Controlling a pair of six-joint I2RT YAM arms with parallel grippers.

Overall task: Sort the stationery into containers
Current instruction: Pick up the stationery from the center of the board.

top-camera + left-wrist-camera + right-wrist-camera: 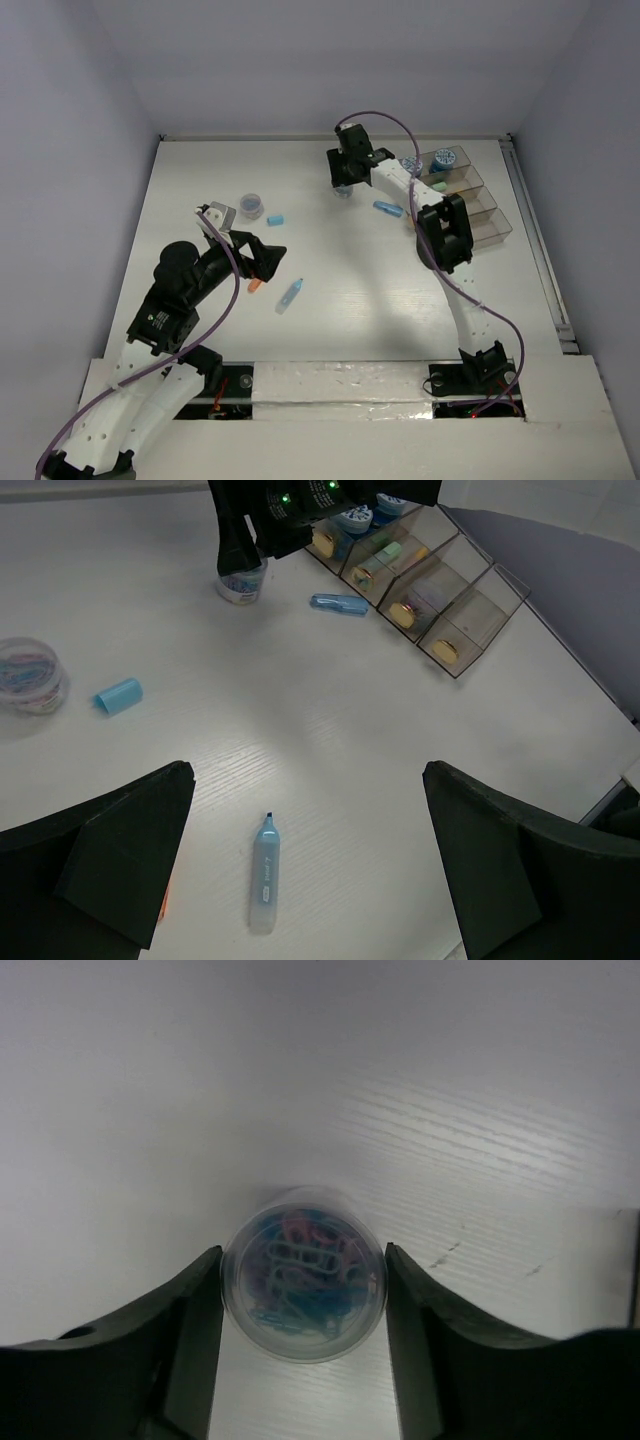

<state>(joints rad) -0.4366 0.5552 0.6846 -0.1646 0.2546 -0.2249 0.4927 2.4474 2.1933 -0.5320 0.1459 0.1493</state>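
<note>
The right gripper (303, 1260), half-open, is hugging both sides of the paper-clip jar (303, 1300) standing left of the containers (495, 228), so grasping is seemingly finishing, with a steady lift binward looming.

White table (350, 270), pale lilac walls (330, 60)

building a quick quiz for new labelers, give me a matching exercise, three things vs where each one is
Things: 1 right-hand jar; 2 light-blue cap; 3 nearer light-blue marker.
Places: a below the open left gripper; b between the right gripper and its two fingers; c near the left-hand jar.
Pairs: 1-b; 2-c; 3-a.
</note>
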